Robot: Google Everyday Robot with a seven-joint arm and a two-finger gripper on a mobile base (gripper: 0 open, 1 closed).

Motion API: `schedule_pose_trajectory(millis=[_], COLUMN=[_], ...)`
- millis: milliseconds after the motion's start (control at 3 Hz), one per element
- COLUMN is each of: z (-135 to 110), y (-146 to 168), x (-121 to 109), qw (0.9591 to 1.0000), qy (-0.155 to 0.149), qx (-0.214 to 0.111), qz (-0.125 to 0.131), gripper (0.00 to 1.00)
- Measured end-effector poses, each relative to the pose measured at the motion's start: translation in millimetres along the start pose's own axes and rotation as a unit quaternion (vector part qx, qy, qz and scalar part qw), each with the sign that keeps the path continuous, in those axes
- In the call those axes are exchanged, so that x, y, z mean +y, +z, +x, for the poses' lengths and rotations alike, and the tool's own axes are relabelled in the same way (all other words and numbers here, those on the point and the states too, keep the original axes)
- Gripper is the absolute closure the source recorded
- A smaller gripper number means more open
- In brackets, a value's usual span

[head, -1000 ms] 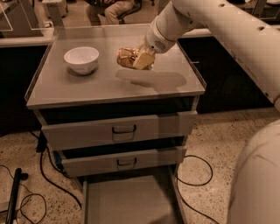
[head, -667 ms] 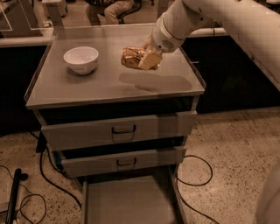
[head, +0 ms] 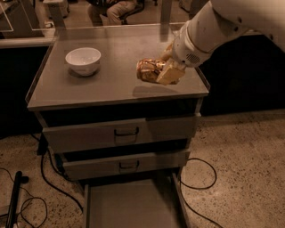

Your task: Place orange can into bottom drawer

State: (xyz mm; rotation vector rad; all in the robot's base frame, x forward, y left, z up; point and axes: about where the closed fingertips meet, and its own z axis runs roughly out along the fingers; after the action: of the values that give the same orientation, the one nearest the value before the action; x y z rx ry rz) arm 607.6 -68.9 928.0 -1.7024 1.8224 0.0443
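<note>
The orange can (head: 147, 70) lies on its side in the air, a little above the right part of the cabinet top (head: 111, 84). My gripper (head: 165, 71) is shut on the can, its pale fingers (head: 168, 74) clamped around the can's right end. The white arm comes in from the upper right. The bottom drawer (head: 129, 207) is pulled out at the bottom of the view, its flat grey floor bare. It sits well below and slightly left of the can.
A white bowl (head: 83, 60) stands on the left of the cabinet top. Two upper drawers (head: 124, 131) with dark handles are shut. Black cables (head: 200, 178) lie on the speckled floor on both sides. A seated person (head: 111, 9) is behind the cabinet.
The gripper has carried the can toward the front right of the cabinet top. The grip on the can is unchanged.
</note>
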Motion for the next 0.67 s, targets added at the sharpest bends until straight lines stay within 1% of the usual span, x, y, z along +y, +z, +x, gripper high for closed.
schedule_pose_trajectory(millis=[333, 667], z=[12.0, 26.3], y=[-7.8, -8.8], x=[25.3, 49.3], qw=[1.0, 0.9996], qy=[0.007, 0.021], qx=[0.006, 0.011], qz=[-0.003, -0.017], gripper=[1.0, 1.0])
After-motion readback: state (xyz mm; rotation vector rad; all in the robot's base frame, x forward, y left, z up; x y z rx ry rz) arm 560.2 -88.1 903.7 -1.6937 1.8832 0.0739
